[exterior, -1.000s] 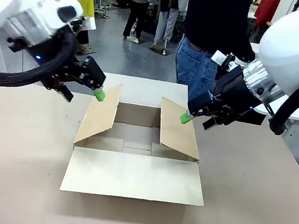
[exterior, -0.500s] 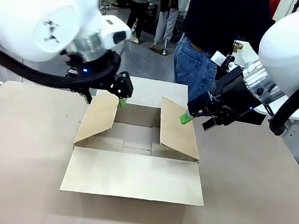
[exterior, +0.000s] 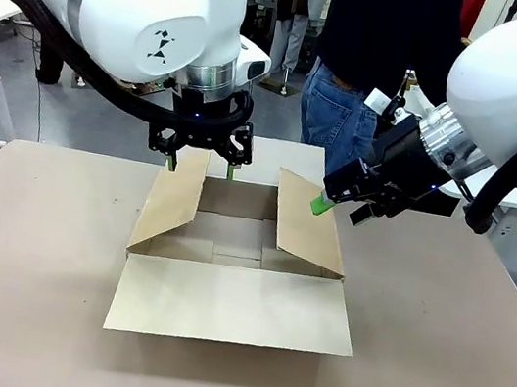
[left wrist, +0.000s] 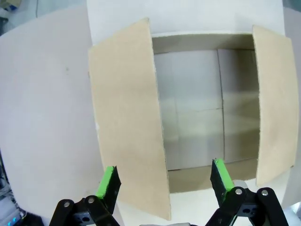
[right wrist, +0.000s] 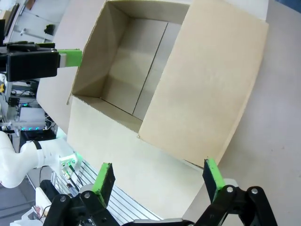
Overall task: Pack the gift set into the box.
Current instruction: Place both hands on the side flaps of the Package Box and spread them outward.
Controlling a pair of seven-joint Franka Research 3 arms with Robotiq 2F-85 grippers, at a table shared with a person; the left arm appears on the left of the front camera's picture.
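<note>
Box [exterior: 232, 234] sits open mid-table [exterior: 28, 264], mouth up. Floor is bare cardboard, nothing packed. Near flap [exterior: 230, 306] lies flat toward me. Left flap [exterior: 170, 201] and right flap [exterior: 308, 224] stand tilted, leaning in over the opening.

My left pincer [left wrist: 164, 179] is spread wide and hangs over the far end of the left flap, one pad outside it, the other over the box's far wall. It grips nothing.

My right pincer [right wrist: 158, 179] is also spread and empty, poised at the far upper edge of the right flap. I cannot tell whether a pad touches the cardboard.

A person [exterior: 370, 63] stands at the far side.

Judgement: this is early preparation. Both side flaps probably need pushing outward first. The whole gift set is yet to go in.
</note>
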